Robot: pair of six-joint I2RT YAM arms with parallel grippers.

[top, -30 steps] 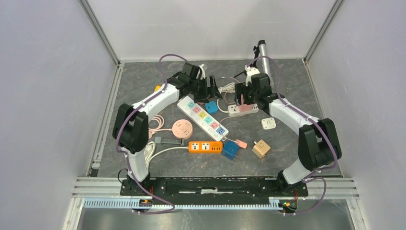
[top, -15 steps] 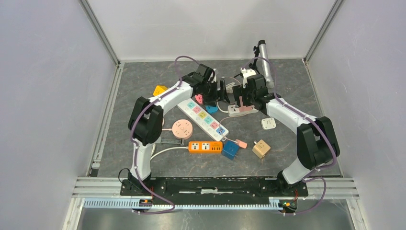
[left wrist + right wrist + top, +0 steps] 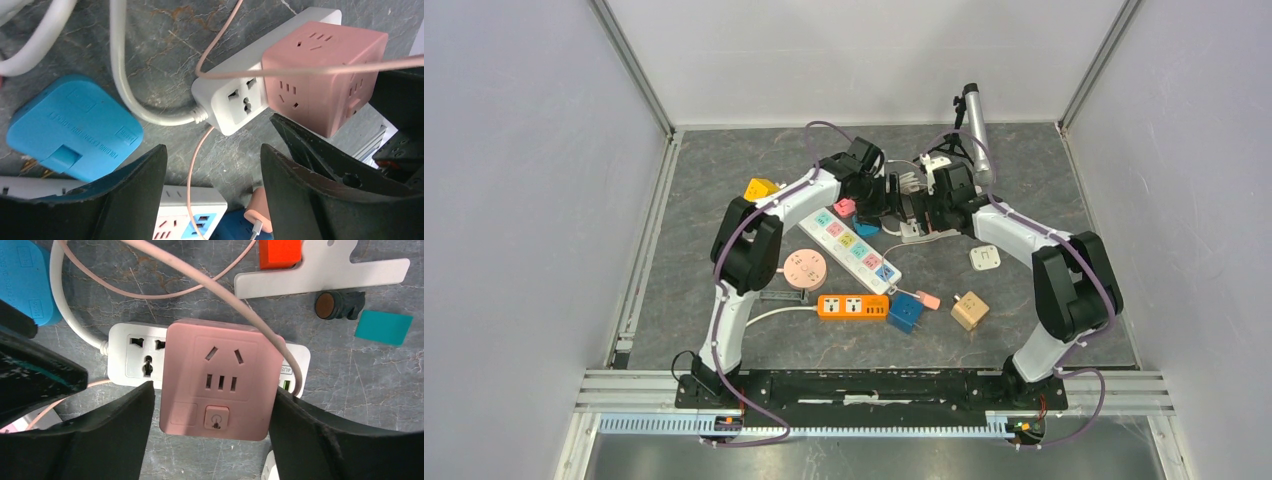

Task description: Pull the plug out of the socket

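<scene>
A pink cube plug (image 3: 220, 380) sits plugged into a short white power strip (image 3: 132, 355) on the grey floor. My right gripper (image 3: 211, 391) is open and straddles the cube, one finger close to each side. In the left wrist view the same cube (image 3: 320, 75) and strip (image 3: 235, 102) lie just beyond my left gripper (image 3: 212, 155), which is open and empty above bare floor and a thin pink cable (image 3: 192, 170). In the top view the two grippers, left (image 3: 892, 196) and right (image 3: 932, 208), meet over the strip (image 3: 914, 233).
A blue flat adapter (image 3: 75, 127) lies beside the left fingers. A long white strip with coloured sockets (image 3: 856, 245), an orange strip (image 3: 852, 306), a blue cube (image 3: 905, 312), a tan cube (image 3: 969, 310), a round pink socket (image 3: 805, 268) and a white adapter (image 3: 985, 258) lie nearer. A white bracket (image 3: 320, 272) lies behind.
My left arm has moved slightly right, its gripper still next to the right gripper at the white strip. My right gripper has come down slightly over the pink cube.
</scene>
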